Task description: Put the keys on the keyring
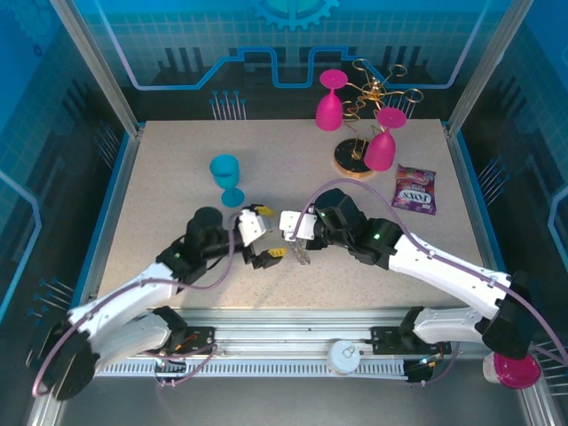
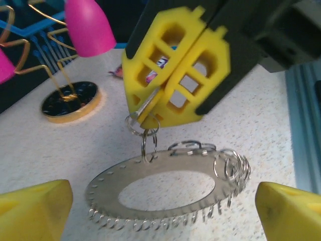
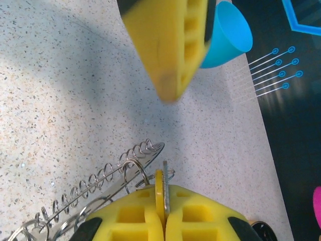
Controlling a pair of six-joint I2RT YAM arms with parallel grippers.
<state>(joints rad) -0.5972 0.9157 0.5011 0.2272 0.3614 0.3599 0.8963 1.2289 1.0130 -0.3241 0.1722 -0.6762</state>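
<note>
Risk: slip of key [image 3: 165, 193] from the shut right gripper [image 2: 159, 111]; only a thin blade edge sits between the pads.
Keyring [image 2: 103, 191]: hung by small split ring [image 2: 148, 138] just under right fingertips, tilted over table [image 1: 160, 204]; contact unclear.
Left gripper [image 1: 269, 232]: spread wide, empty, flanking keyring.
Snag: none; wire coils clear of left fingers.
Around: blue goblet [image 1: 227, 177] near; gold wire stand [image 1: 364, 115] and candy packet [image 1: 415, 191] well apart.

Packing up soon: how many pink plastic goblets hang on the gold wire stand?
2: one pink plastic goblet on the gold wire stand's far left, another nearer, over its wooden base. None seems hidden.
</note>
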